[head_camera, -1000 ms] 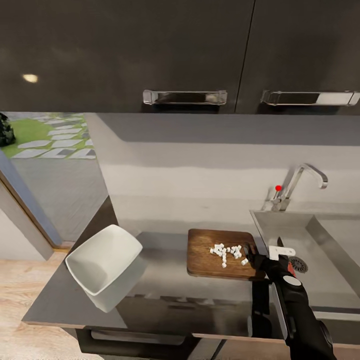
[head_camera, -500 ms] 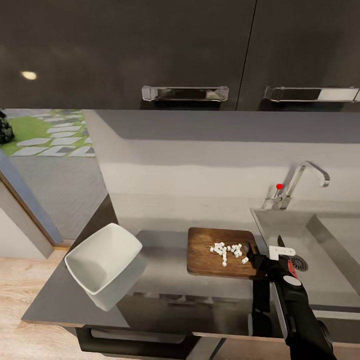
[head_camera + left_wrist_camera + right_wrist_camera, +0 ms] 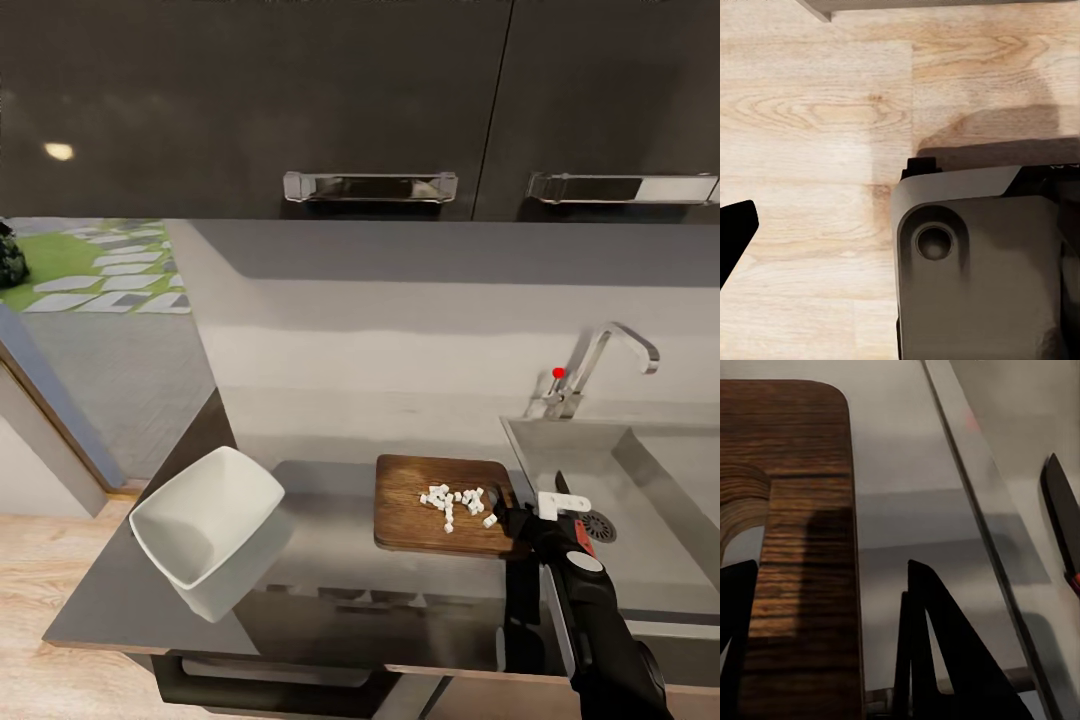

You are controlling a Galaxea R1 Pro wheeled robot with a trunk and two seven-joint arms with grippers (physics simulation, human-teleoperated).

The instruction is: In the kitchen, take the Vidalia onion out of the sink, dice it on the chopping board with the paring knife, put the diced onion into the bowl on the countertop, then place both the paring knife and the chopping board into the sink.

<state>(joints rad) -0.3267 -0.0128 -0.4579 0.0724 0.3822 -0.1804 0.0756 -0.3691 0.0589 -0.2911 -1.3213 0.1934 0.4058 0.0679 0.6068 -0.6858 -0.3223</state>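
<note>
The dark brown chopping board (image 3: 410, 520) lies on the grey countertop (image 3: 330, 560), with several small white onion dice (image 3: 455, 500) on its right half. My right gripper (image 3: 506, 516) is at the board's right end, open. In the right wrist view its fingers (image 3: 937, 645) straddle the board's (image 3: 810, 532) end by the slot hole. The paring knife (image 3: 572, 510) lies in the sink (image 3: 650, 560), its dark blade (image 3: 1061, 514) just past the sink's edge. At the counter's left end stands the white bowl (image 3: 205, 525), holding nothing. My left gripper (image 3: 900, 247) hangs open over the wooden floor.
A chrome tap (image 3: 600, 365) with a red knob (image 3: 558, 373) stands behind the sink. Dark wall cabinets (image 3: 360, 100) hang above the counter. The counter's left edge (image 3: 95, 590) drops to wooden floor, with a doorway to a garden beyond. The robot's grey base (image 3: 975, 262) is below the left gripper.
The head view has shifted slightly. The right gripper stays at the board's right end, and the board, dice, bowl and knife have not moved.
</note>
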